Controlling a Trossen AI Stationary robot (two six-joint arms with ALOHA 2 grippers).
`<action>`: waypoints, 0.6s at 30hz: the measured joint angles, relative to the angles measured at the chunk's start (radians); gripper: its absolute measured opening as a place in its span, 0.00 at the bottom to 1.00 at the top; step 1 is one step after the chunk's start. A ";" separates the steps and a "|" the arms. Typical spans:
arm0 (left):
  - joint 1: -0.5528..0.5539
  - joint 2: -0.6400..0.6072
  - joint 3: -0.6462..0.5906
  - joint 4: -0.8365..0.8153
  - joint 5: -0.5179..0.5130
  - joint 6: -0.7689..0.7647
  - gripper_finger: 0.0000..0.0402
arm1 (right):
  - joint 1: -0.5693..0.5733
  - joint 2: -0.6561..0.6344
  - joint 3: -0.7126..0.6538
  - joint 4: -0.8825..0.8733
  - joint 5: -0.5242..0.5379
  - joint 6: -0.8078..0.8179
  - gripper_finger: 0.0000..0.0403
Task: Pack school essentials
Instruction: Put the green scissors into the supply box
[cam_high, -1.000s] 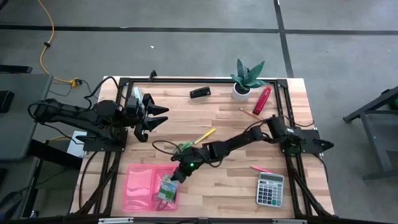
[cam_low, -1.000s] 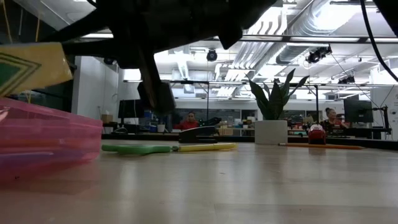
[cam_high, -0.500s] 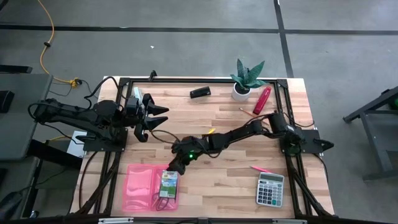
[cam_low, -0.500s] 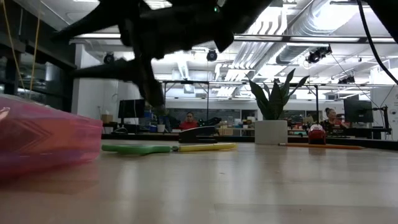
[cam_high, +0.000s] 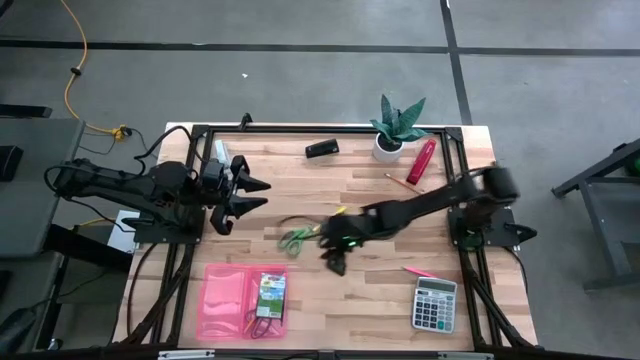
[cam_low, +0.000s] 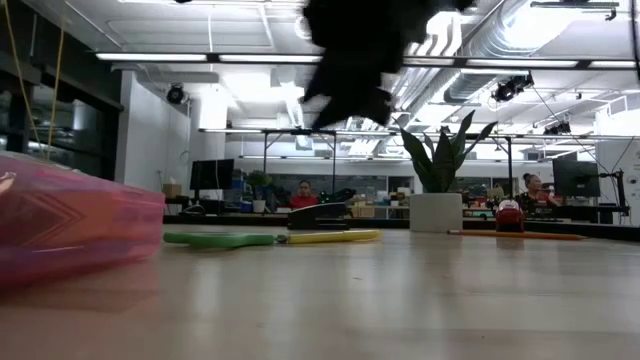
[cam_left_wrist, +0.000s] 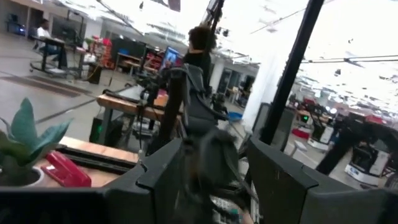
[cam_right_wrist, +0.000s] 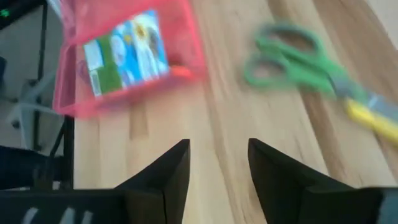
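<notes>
A pink pouch (cam_high: 228, 300) lies flat near the table's near left corner. The green-blue box (cam_high: 270, 293) lies inside it and also shows in the right wrist view (cam_right_wrist: 124, 55). The green-handled scissors (cam_high: 297, 237) with their yellow blade end lie flat on the table's middle; they show in the right wrist view. My right gripper (cam_high: 335, 262) is open and empty above bare wood, right of the pouch and just near of the scissors. My left gripper (cam_high: 252, 194) is open and empty at the far left.
A grey calculator (cam_high: 434, 303) and a red pencil (cam_high: 418, 271) lie at the near right. An orange pencil (cam_high: 400, 182), a red oblong object (cam_high: 421, 160), a potted plant (cam_high: 398, 130) and a black object (cam_high: 321, 149) are at the far side.
My right gripper has let go of the green-blue box, which now lies flat in the pink pouch. The gripper has then gone up and toward the table's right edge, away from the pouch, to near the green scissors.
</notes>
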 joint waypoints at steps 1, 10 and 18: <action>0.000 0.000 0.000 -0.003 0.001 -0.002 0.43 | -0.001 -0.055 -0.074 0.027 0.011 0.046 0.37; 0.000 0.044 -0.001 -0.031 -0.012 -0.009 0.43 | 0.045 -0.528 -0.561 0.446 0.295 0.245 0.35; 0.000 0.117 0.000 0.025 -0.128 -0.009 0.43 | 0.063 -0.749 -0.668 0.676 0.411 -0.083 0.35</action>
